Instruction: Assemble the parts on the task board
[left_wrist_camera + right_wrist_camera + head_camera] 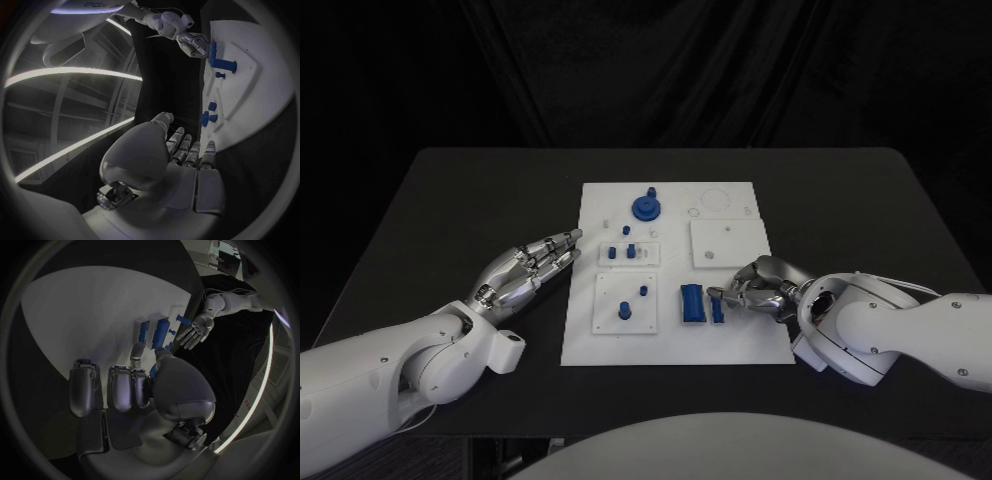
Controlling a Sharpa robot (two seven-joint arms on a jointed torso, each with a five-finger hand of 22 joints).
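The white task board (675, 345) lies mid-table. On it are a round blue part (648, 207), small blue pegs (629, 250), two small pieces (626, 309) on a raised plate, a wide blue block (691, 303) and a narrow blue bar (718, 309). My right hand (759, 287) lies on the board's right side with curled fingers. Thumb and a finger pinch the bar's end, and a blue bit (153, 371) shows between them. My left hand (531, 268) is held on edge just left of the board, fingers straight and holding nothing (187, 165).
A square plate (730, 242) and a faint ring outline (715, 200) occupy the board's far right. Bare black table (473, 200) surrounds the board on all sides. The right forearm (906, 330) lies over the table's right front.
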